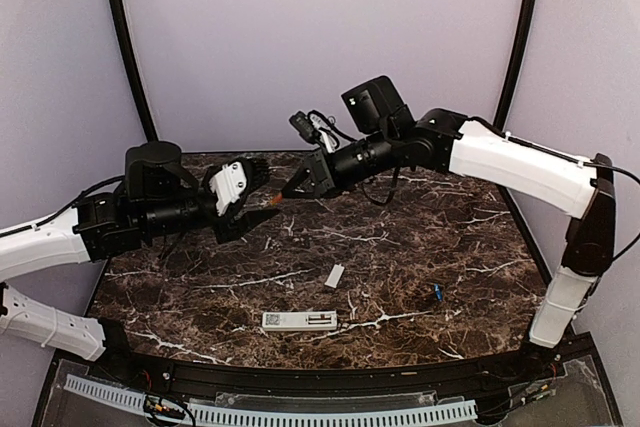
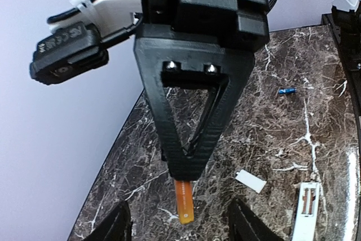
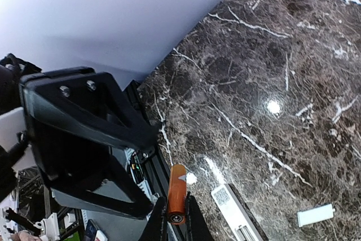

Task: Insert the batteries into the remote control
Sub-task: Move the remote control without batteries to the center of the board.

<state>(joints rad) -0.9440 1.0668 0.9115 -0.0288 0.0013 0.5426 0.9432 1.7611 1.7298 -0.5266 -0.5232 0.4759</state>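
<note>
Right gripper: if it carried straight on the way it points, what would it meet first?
Probably the left gripper, whose open fingers flank the orange battery that the right gripper holds; depth is hard to judge.

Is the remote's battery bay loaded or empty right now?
Empty, it seems: the remote control lies with its bay open, orange battery in the right gripper, blue battery on the table.

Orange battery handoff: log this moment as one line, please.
orange battery: clamped in right gripper, midair | left gripper: open, not holding | blue battery: on table | remote control: on table, unloaded
</note>
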